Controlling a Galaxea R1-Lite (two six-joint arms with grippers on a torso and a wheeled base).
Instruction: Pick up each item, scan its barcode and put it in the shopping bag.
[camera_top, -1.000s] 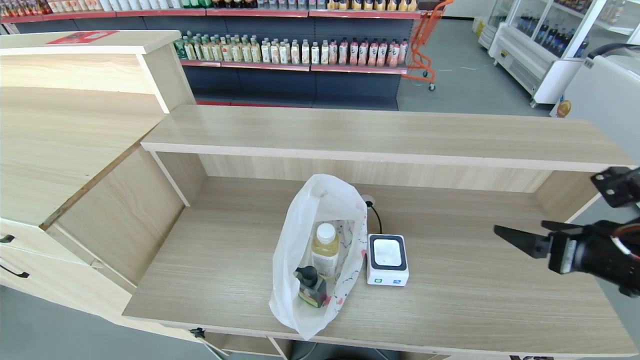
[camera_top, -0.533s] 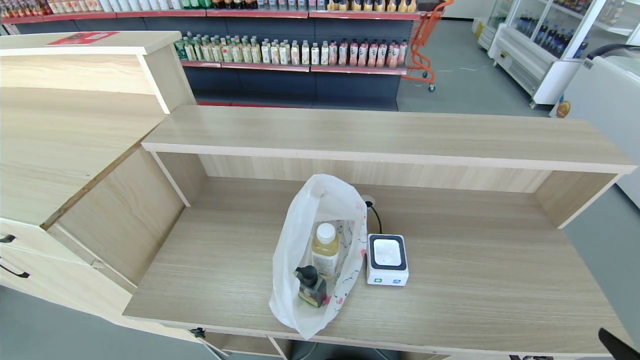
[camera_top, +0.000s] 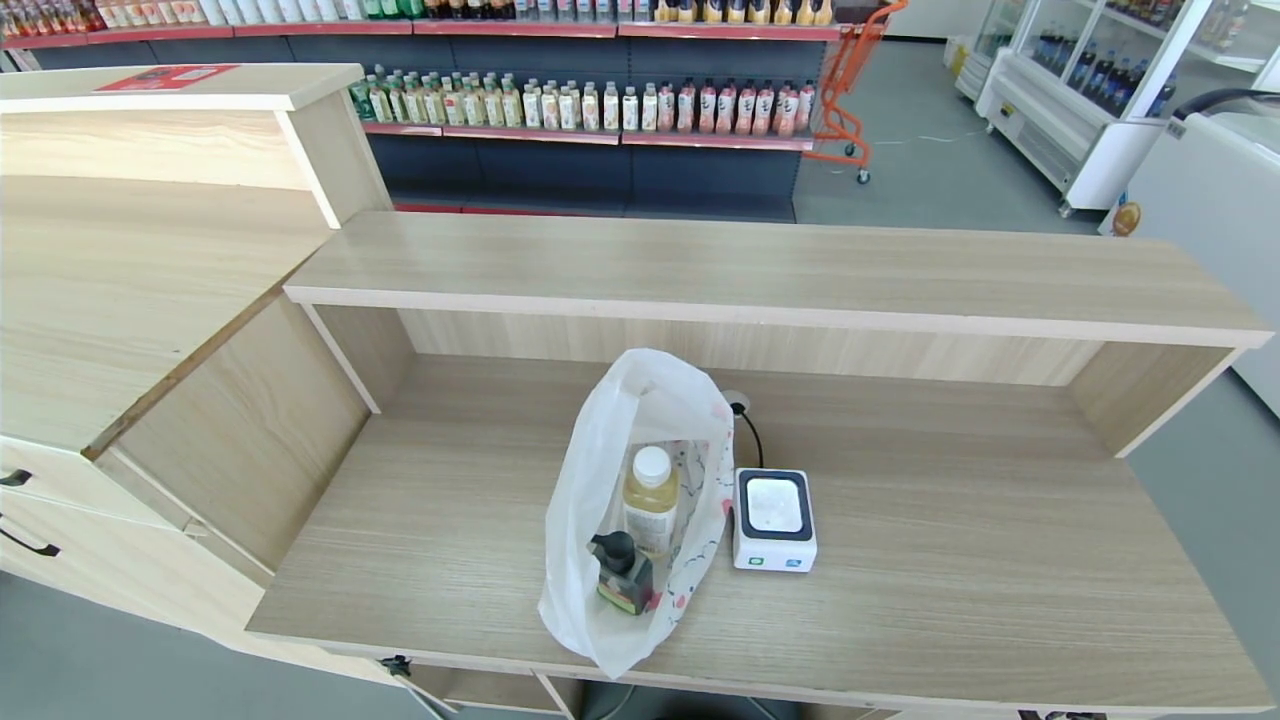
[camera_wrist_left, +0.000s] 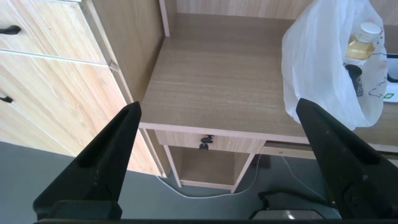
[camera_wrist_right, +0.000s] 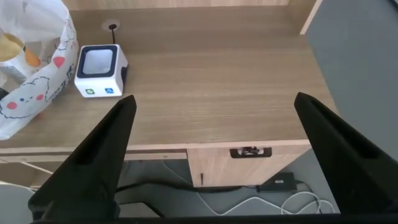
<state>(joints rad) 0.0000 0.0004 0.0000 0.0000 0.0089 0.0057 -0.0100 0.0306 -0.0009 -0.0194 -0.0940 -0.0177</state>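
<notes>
Right end effector (camera_wrist_right: 214, 98) has withdrawn past the bench (camera_top: 950, 560) edge. Its jaws and those of the left end effector (camera_wrist_left: 217, 106) stand apart. One shopping bag (camera_top: 600, 480), two bottles (camera_top: 651, 500), one scanner (camera_top: 773, 518).

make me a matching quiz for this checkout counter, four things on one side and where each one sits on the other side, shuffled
Things
1. yellow juice bottle with white cap
2. dark pump-top bottle
3. white square scanner box with dark-framed top
4. thin black cable

Places
A. on the wooden counter, beside the white plastic shopping bag, on the robot's right
B. running from the scanner box back to a round hole in the counter
C. inside the bag, on the side nearer the robot
D. inside the bag, behind the pump-top bottle

Pairs: 1-D, 2-C, 3-A, 4-B
</notes>
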